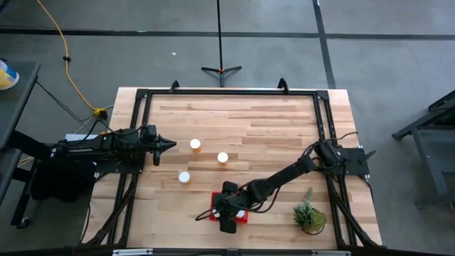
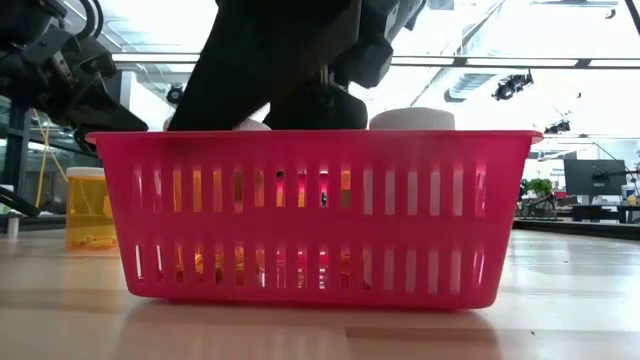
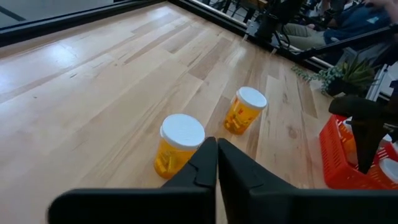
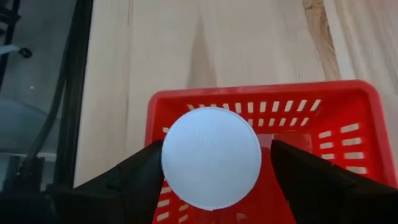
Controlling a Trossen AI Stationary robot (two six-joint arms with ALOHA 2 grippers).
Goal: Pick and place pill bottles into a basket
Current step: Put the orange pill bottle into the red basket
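The red mesh basket [image 1: 213, 214] stands near the table's near edge and fills the low view [image 2: 320, 215]. My right gripper [image 4: 214, 155] hangs over it, open, one finger on either side of a pill bottle's white cap [image 4: 211, 158]. More white caps [image 2: 412, 119] show above the basket's rim. Three amber bottles stand upright on their bases mid-table [image 1: 195, 144], [image 1: 222, 157], [image 1: 184, 177]. My left gripper [image 1: 167, 144] is shut and empty, just left of the first bottle [image 3: 181, 143]. My right gripper points down over the basket with its fingers beside the bottle's cap. A strip of red basket shows between the cap's edge [image 4: 258, 155] and one finger [image 4: 298, 168]. The other finger [image 4: 140, 171] meets the cap's outline; I cannot tell whether it touches.
A small green potted plant [image 1: 310, 215] stands right of the basket, near the table's near right corner. A black frame [image 1: 138, 128] runs around the wooden table. Bare wood lies along the far half of the table.
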